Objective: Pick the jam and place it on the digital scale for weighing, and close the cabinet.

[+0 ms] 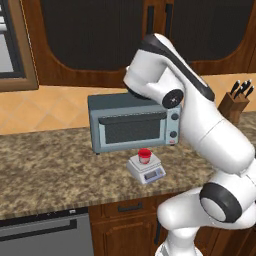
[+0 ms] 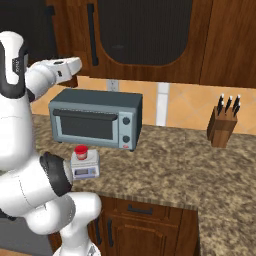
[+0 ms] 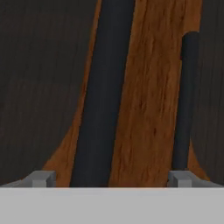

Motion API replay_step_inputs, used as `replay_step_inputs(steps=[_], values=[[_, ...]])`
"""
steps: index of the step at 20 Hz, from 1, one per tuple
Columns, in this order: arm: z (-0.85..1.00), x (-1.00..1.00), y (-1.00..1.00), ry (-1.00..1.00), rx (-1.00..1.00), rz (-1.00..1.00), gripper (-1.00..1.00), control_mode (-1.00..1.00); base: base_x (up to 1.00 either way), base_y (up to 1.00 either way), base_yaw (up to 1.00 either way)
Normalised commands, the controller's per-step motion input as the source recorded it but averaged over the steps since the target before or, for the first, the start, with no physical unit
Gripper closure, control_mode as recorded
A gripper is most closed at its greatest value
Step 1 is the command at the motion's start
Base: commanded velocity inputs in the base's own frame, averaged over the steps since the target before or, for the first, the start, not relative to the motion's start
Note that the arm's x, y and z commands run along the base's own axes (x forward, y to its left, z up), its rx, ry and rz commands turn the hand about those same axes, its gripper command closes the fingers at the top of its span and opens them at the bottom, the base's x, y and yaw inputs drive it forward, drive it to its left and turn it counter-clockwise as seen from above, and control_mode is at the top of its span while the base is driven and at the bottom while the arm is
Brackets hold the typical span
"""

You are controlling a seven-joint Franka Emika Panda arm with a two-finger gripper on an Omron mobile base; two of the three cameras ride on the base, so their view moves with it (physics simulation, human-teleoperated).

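While jam (image 1: 144, 155) sits on digital scale (image 1: 146, 169) near counter (image 1: 45, 170) front edge, before toaster oven (image 1: 132, 123), gripper (image 3: 111, 177) faces cabinet (image 3: 148, 100) door close up, fingers (image 3: 41, 178) spread wide, seemingly holding nothing.

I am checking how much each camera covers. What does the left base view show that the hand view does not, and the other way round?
Left base view alone: the jam standing on the digital scale, in front of the toaster oven on the counter, with a knife block at the right.

Hand view alone: a close look at a dark vertical handle, and the gripper with fingertips wide apart.

Both share the cabinet, with its brown wood and black panels.
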Motion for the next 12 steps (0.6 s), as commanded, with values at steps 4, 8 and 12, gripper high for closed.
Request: replay_step_inputs(steps=[4, 8, 12], values=[[-0.15, 0.76, 0.08, 0.0, 0.29, -0.21, -1.0, -1.0, 0.0, 0.0, 0.0], [-0.24, 0.94, 0.26, 0.0, 0.2, -0.39, -1.0, -1.0, 0.0, 0.0, 0.0], [-0.21, 1.0, 0.22, 0.0, 0.14, -0.51, -1.0, -1.0, 0.0, 0.0, 0.0]])
